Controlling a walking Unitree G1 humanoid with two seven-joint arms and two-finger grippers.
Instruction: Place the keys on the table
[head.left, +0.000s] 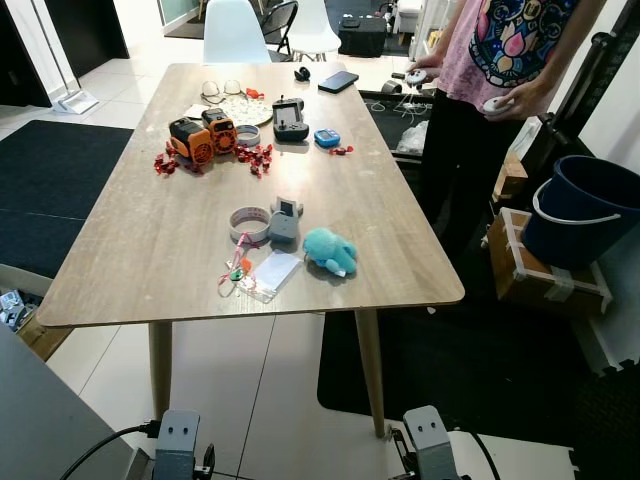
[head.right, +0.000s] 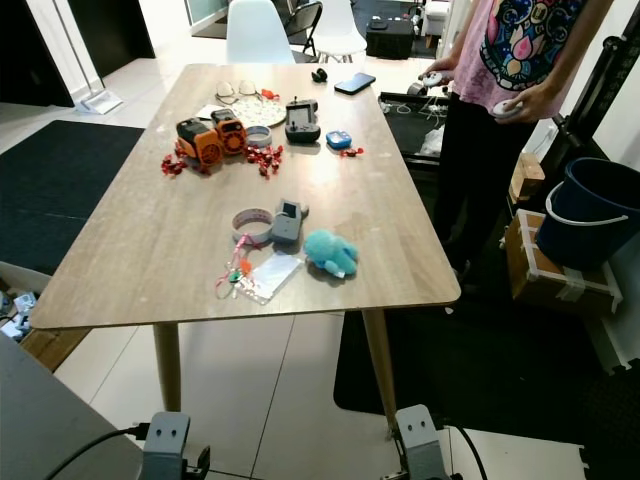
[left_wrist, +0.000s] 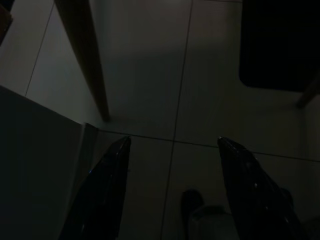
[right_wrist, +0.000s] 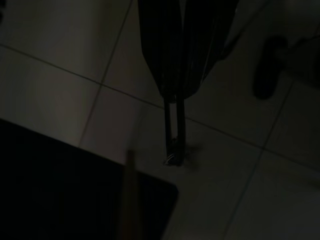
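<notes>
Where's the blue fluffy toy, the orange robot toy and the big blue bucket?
blue fluffy toy (head.left: 330, 250): left eye view, middle of its body.
orange robot toy (head.left: 191, 139): left eye view, its orange front.
blue bucket (head.left: 580, 210): left eye view, its outer wall.

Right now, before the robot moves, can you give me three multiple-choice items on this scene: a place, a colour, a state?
1. Where is the teal plush toy? A on the table, near its front edge; B on the floor; C on a chair.
2. What colour is the bucket? A red; B dark blue; C white.
3. How are the left gripper jaws? A open; B shut on a cup; C shut, empty.
Answers: 1 A, it lies on the wood; 2 B, its wall is dark blue; 3 A, the jaws stand wide apart.
</notes>
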